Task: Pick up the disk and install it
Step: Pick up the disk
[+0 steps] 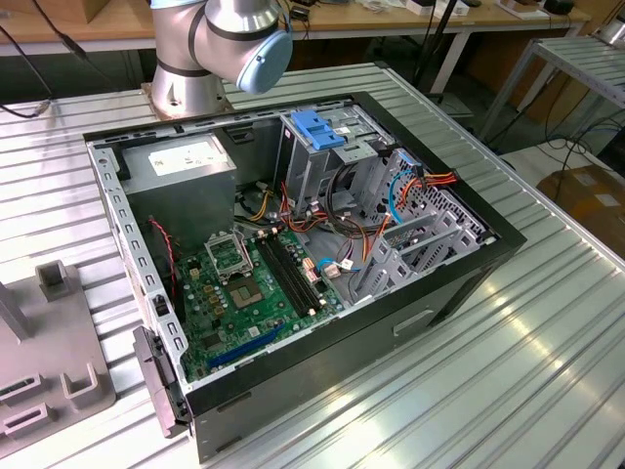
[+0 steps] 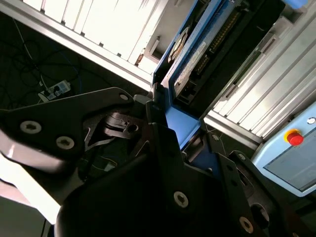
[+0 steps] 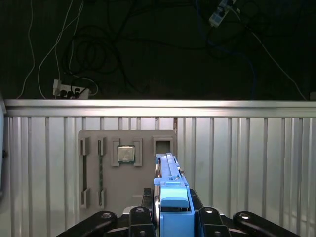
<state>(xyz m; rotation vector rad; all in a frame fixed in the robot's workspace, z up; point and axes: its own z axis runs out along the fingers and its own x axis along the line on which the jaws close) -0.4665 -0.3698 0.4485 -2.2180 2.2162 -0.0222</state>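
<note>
Blue plastic rail, dead centre between the jaws: your tool [image 3: 170, 207] is closed on the disk [image 3: 170, 180], pinching it edge-on by its two side rails. In the second wrist view you get the same grip from the side, with the drive's dark body and connector edge sticking out beyond the jaws.

Past the disk, in the first wrist view, there's the grey fixture plate [image 3: 123, 192] with a processor chip [image 3: 126, 154] in one pocket. It rests on the slatted aluminium worktop [image 3: 247, 163]. The disk looks lifted clear of both, so I'd call the pick-up done.

The install is what's left. Over in the exterior view the open computer case [image 1: 391, 322] sits on the worktop. Its drive cage [image 1: 308, 171], under the blue latch [image 1: 317, 129], has yet to receive the disk you're holding. About halfway through, by my reckoning.
</note>
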